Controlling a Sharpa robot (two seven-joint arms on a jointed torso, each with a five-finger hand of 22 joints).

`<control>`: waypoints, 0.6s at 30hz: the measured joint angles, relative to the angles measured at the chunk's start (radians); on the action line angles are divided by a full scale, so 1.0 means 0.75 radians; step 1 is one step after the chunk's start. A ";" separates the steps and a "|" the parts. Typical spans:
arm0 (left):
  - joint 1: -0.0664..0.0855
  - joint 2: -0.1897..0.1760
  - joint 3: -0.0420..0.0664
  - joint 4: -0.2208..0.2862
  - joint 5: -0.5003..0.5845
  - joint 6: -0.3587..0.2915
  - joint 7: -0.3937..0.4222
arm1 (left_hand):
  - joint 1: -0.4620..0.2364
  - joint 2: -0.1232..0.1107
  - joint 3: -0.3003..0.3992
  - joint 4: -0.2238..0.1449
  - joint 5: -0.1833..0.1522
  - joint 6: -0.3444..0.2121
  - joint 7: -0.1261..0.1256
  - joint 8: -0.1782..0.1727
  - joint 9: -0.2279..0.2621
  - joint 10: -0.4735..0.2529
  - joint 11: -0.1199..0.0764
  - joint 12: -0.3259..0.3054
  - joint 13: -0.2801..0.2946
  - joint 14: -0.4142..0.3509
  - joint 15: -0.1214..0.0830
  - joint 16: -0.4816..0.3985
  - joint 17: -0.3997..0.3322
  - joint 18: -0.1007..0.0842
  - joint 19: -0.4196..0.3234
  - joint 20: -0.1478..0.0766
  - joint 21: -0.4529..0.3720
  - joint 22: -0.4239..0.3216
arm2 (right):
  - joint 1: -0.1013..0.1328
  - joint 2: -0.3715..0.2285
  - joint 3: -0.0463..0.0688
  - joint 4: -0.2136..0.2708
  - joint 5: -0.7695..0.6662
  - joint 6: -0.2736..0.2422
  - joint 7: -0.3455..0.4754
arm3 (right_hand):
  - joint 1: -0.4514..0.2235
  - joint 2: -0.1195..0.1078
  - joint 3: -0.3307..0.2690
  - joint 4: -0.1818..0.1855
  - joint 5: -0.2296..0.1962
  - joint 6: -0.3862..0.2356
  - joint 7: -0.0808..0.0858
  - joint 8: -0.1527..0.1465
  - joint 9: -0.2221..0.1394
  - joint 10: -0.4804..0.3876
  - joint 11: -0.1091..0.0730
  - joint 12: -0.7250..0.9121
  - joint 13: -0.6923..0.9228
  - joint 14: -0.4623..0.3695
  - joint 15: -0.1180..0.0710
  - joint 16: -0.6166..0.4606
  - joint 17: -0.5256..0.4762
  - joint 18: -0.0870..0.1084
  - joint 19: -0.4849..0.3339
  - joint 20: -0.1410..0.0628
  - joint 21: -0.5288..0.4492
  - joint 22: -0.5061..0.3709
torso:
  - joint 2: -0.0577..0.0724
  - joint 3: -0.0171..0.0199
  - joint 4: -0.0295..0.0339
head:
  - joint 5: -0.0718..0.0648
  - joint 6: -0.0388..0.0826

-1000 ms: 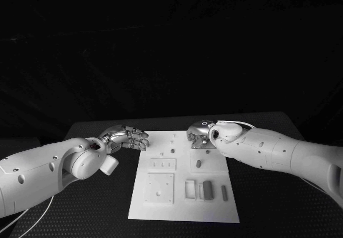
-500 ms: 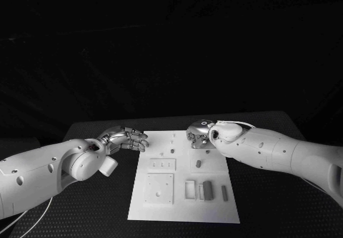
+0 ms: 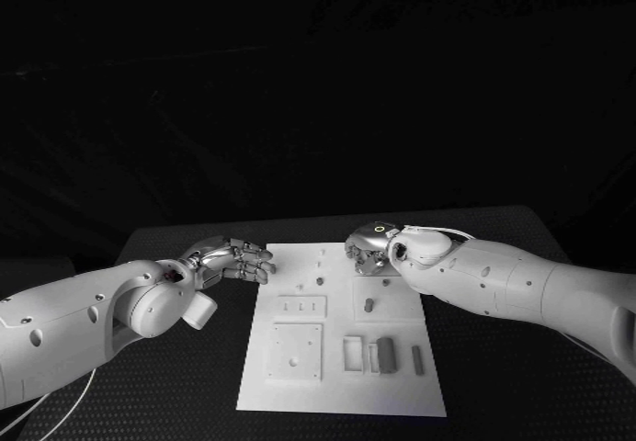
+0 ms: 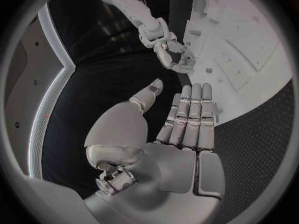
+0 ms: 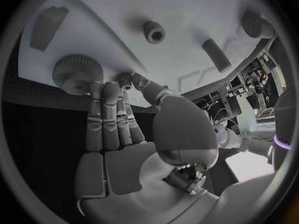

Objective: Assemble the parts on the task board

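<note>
Silver right hand [image 3: 369, 252], fingers straight & close together, holding nothing, is reaching for the round grey ridged gear part [image 5: 77, 73] at the far end of the flat white task board [image 3: 342, 390]. Silver left hand [image 3: 236, 258], fingers also flat, holding nothing, is waiting by the board's left side. Next, prob. the fingers need to wrap round the gear & lift.

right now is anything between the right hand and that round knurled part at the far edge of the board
Nothing visible. The right hand has its fingertips right beside the knurled part on the task board, with no other piece between them.
</note>
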 measured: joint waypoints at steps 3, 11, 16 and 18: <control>0.000 0.001 0.000 -0.001 0.000 0.001 0.000 | 0.000 0.000 0.000 0.000 0.000 0.000 0.000 0.000 0.000 0.000 0.000 0.000 0.000 0.000 0.000 0.000 0.000 0.000 0.000 0.000 0.000 0.000 | -0.001 0.004 -0.001 -0.001 0.001 -0.014 -0.002 | 0.007 0.008 0.008 0.000 0.000 0.009 0.009 0.000 0.002 -0.002 0.002 0.007 0.001 0.000 0.000 0.011 0.000 0.000 0.003 -0.003 0.005 0.000 | 0.001 0.0003 0.0003 | -0.002 0.004; -0.002 0.002 0.000 -0.004 0.000 0.002 -0.001 | 0.000 0.000 0.000 0.000 0.000 0.000 0.000 0.000 0.000 0.000 0.000 0.000 0.000 0.000 0.000 0.000 0.001 0.000 0.000 0.000 0.000 0.001 | -0.004 0.021 -0.002 -0.008 0.000 -0.036 -0.010 | 0.028 0.028 0.021 0.001 0.000 0.014 0.014 0.000 0.005 -0.002 0.002 0.006 0.009 0.000 0.000 0.019 -0.001 -0.002 0.006 -0.005 0.015 0.000 | 0.005 0.0010 0.0009 | -0.005 0.010; -0.002 0.003 0.000 -0.008 0.000 0.002 -0.001 | 0.000 0.000 0.000 0.000 0.000 0.000 0.000 0.000 -0.001 0.000 0.000 0.000 0.000 0.000 0.000 0.000 0.001 0.000 0.000 0.000 0.000 0.001 | -0.003 0.039 -0.001 -0.022 0.000 -0.038 -0.012 | 0.035 0.025 0.022 -0.001 0.000 0.014 0.014 0.000 0.005 -0.002 0.002 0.006 0.010 0.000 0.000 0.019 -0.003 -0.002 0.006 -0.005 0.015 0.000 | 0.007 0.0018 -0.0004 | -0.005 0.012; -0.002 0.004 0.000 -0.008 0.000 0.003 -0.001 | 0.000 0.000 0.000 0.000 0.000 0.000 0.000 0.000 -0.001 0.000 0.000 0.000 0.000 0.000 0.000 0.000 0.001 0.000 0.000 0.000 0.000 0.001 | -0.002 0.042 -0.001 -0.025 0.000 -0.038 -0.014 | 0.035 0.025 0.022 0.000 0.000 0.014 0.014 0.000 0.005 -0.002 0.002 0.006 0.010 0.000 0.000 0.019 -0.004 -0.003 0.006 -0.005 0.015 0.000 | 0.007 0.0019 -0.0005 | -0.005 0.013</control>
